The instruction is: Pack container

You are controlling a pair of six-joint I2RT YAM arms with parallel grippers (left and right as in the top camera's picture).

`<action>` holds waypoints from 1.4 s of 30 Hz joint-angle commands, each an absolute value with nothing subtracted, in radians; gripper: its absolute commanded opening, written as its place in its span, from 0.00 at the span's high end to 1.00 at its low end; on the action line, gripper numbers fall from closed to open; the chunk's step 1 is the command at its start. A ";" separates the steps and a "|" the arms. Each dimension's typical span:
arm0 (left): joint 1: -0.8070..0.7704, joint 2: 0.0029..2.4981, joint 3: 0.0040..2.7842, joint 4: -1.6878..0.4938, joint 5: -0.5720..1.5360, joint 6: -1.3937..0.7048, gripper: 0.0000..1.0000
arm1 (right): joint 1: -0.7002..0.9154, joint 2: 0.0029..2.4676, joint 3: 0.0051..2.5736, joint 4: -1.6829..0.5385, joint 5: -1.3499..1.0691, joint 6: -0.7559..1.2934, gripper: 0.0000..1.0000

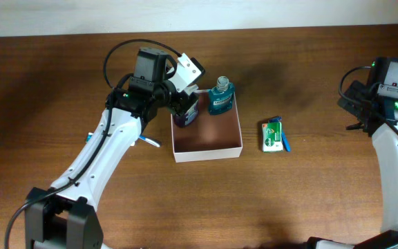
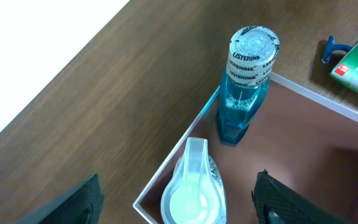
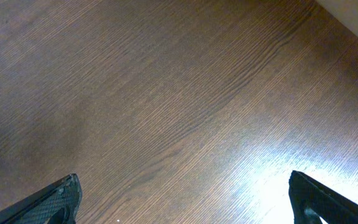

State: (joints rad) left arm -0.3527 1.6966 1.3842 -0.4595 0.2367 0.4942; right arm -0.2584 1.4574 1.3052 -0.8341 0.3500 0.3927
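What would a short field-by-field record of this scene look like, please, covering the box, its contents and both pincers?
container: open white box, reddish-brown inside, on the table
mouthwash bottle: upright in a corner of the container
white-capped bottle: upright in the container, by its wall
green packet: on the table, outside the container
left pincer: open, fingers either side of the white-capped bottle, gaps visible
right pincer: open, empty, over bare table
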 commanded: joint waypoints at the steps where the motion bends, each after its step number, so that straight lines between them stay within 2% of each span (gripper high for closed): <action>1: -0.357 1.711 1.396 -0.469 0.255 0.503 0.22 | -0.262 1.431 1.315 -0.834 0.348 0.402 0.02; 24: -0.357 1.730 1.396 -0.559 0.178 0.503 0.24 | -0.262 1.431 1.315 -0.834 0.348 0.402 0.01; 29: -0.357 1.730 1.396 -0.559 0.178 0.503 0.44 | -0.262 1.431 1.315 -0.834 0.348 0.402 0.01; 31: -0.357 1.730 1.396 -0.558 0.178 0.503 0.49 | -0.262 1.431 1.315 -0.834 0.348 0.402 0.01; 35: -0.357 1.730 1.396 -0.558 0.179 0.503 0.50 | -0.262 1.431 1.315 -0.834 0.348 0.402 0.01; 39: -0.357 1.730 1.396 -0.558 0.179 0.503 0.61 | -0.262 1.431 1.315 -0.834 0.348 0.401 0.01; 42: -0.357 1.730 1.396 -0.558 0.180 0.503 0.62 | -0.262 1.431 1.315 -0.834 0.348 0.402 0.01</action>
